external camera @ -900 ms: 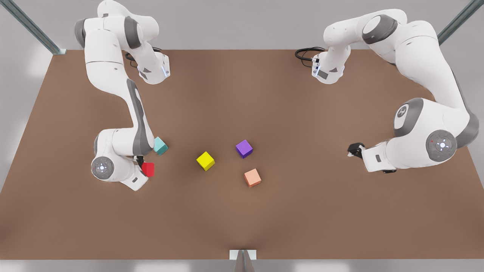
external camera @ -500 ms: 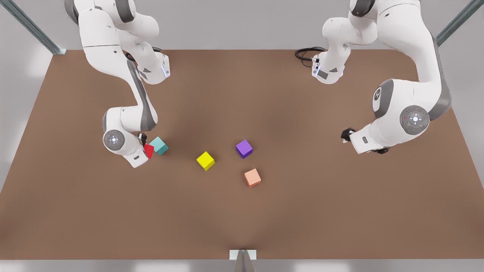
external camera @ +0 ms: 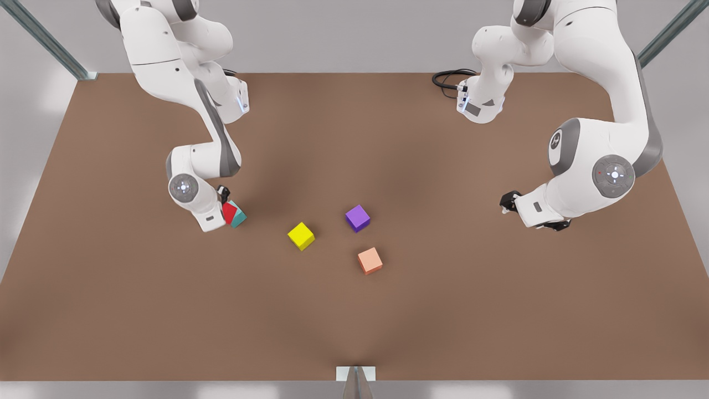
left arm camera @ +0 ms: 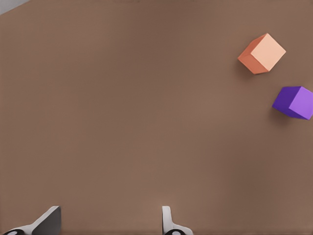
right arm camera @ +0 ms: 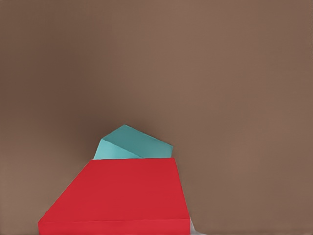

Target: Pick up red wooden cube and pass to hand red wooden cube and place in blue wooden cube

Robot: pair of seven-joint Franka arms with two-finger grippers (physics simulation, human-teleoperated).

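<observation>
The red wooden cube [external camera: 229, 213] hangs tilted in my right gripper [external camera: 226, 203], which is shut on it at the front view's left. It overlaps the left side of the blue wooden cube [external camera: 240, 218], a teal block resting on the table. From the right wrist, the red wooden cube [right arm camera: 122, 196] sits close in front, with the blue wooden cube [right arm camera: 134, 144] just beyond it. Whether the two touch I cannot tell. My left gripper [external camera: 507, 201] hovers at the front view's right, open and holding nothing, and it also appears in the left wrist view [left arm camera: 107, 223].
A yellow cube [external camera: 301, 236], a purple cube [external camera: 358, 218] and a salmon-orange cube [external camera: 370, 260] lie near the middle of the brown table [external camera: 354, 321]. The purple cube [left arm camera: 294, 102] and the orange cube [left arm camera: 262, 53] also lie ahead of the left wrist.
My right gripper carried the red cube away from the table's near side and toward the front view's right, up against the teal cube. The left arm rose at first, then settled slightly.
</observation>
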